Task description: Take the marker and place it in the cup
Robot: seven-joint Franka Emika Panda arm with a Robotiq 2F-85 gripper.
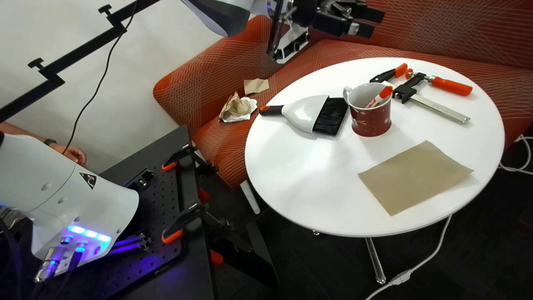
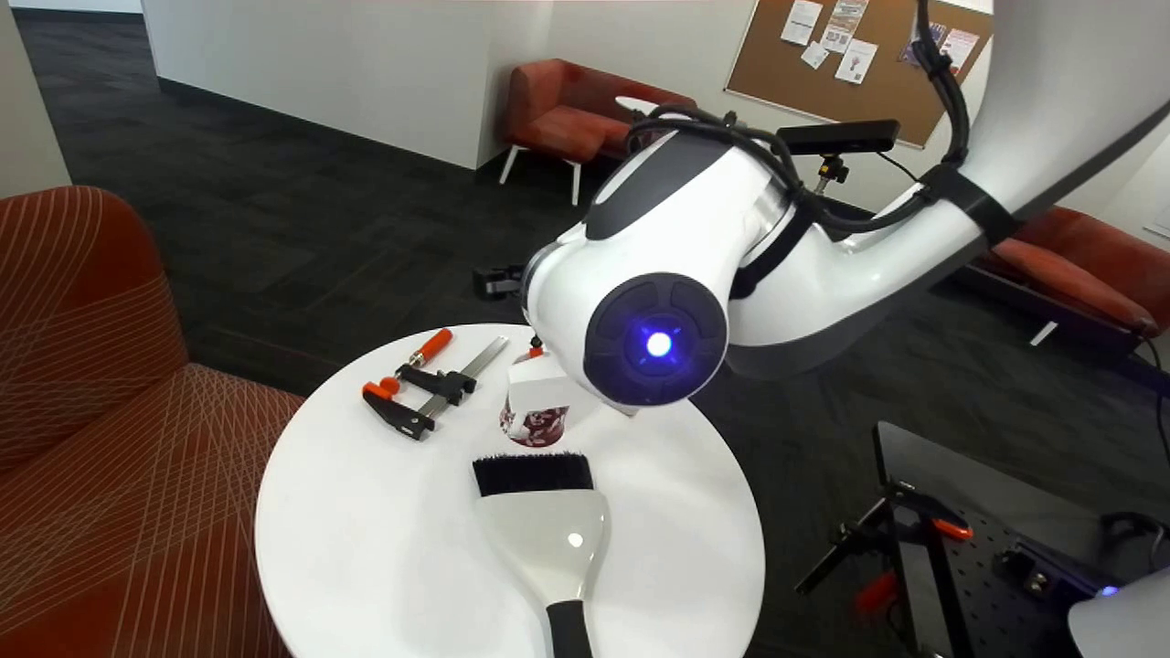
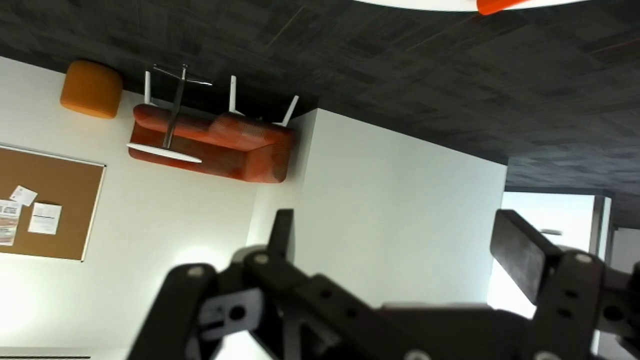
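1 marker (image 1: pixel 379 98), inside the mug (image 1: pixel 371 121)

In an exterior view, it tilts, red end up; likely light, stiff, smooth, best pinched there. In an exterior view, the brush (image 2: pixel 548 525) and clamp (image 2: pixel 442 382) lie near the mug, so overhead room seems freer. In the wrist view, the gripper (image 3: pixel 400 237) holds nothing, jaws spread; the table edge (image 3: pixel 430 5) shows at top.

Looks like an office lounge or similar shared seating area. Has red-orange fabric sofas with pale lines (image 2: pixel 82 439), an orange cylindrical pouf (image 3: pixel 91 90), a round white table (image 1: pixel 304 187) on a shiny metal leg (image 1: pixel 375 261), dark grey tiled carpet (image 2: pixel 274 219) and a brown cork noticeboard (image 3: pixel 80 200) bearing white paper sheets (image 3: pixel 45 218).
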